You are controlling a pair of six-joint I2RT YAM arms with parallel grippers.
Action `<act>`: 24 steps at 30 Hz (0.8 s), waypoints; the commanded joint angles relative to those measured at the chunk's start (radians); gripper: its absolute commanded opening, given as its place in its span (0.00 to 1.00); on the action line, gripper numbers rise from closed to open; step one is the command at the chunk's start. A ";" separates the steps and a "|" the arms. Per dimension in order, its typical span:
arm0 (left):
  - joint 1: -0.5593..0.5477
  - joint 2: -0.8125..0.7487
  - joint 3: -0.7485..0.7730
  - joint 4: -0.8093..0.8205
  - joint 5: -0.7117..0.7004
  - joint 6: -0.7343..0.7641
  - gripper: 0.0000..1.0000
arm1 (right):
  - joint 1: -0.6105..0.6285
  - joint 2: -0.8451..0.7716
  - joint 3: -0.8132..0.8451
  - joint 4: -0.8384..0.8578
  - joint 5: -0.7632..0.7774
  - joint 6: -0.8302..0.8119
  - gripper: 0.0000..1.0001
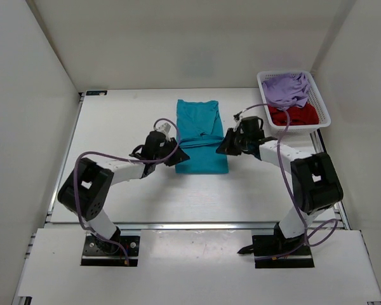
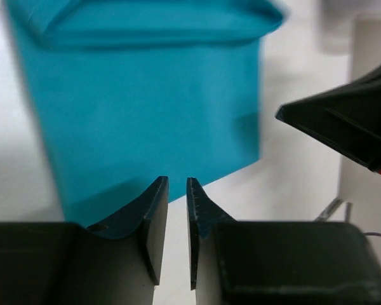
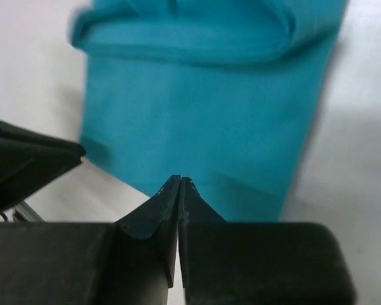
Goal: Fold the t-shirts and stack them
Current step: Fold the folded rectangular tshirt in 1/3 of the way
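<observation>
The teal t-shirt (image 1: 202, 136) lies on the table as a long narrow strip with a raised cross fold near its middle. It also shows in the left wrist view (image 2: 146, 108) and the right wrist view (image 3: 203, 121). My left gripper (image 1: 177, 156) (image 2: 178, 181) is at the shirt's near-left edge. Its jaws are a narrow gap apart with only bare table between them. My right gripper (image 1: 221, 147) (image 3: 180, 179) is at the shirt's near-right edge, shut and empty. The lavender t-shirt (image 1: 286, 88) and the dark red t-shirt (image 1: 295, 115) lie crumpled in the basket.
The white mesh basket (image 1: 322, 105) stands at the back right of the table, close behind my right arm. White walls enclose the table on the left, back and right. The two grippers face each other across the shirt's near half.
</observation>
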 commanded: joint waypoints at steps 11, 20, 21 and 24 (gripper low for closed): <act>0.019 -0.059 -0.288 -0.042 -0.037 0.047 0.27 | 0.061 -0.057 -0.349 0.099 0.041 0.039 0.00; -0.011 -0.490 -0.549 -0.158 -0.051 0.061 0.27 | 0.181 -0.300 -0.542 0.065 0.038 0.096 0.00; -0.011 -0.519 -0.526 -0.196 -0.056 0.067 0.27 | 0.173 -0.326 -0.520 0.044 0.030 0.090 0.00; -0.044 -0.621 -0.448 -0.292 -0.095 0.068 0.28 | 0.173 -0.373 -0.447 -0.042 0.068 0.066 0.00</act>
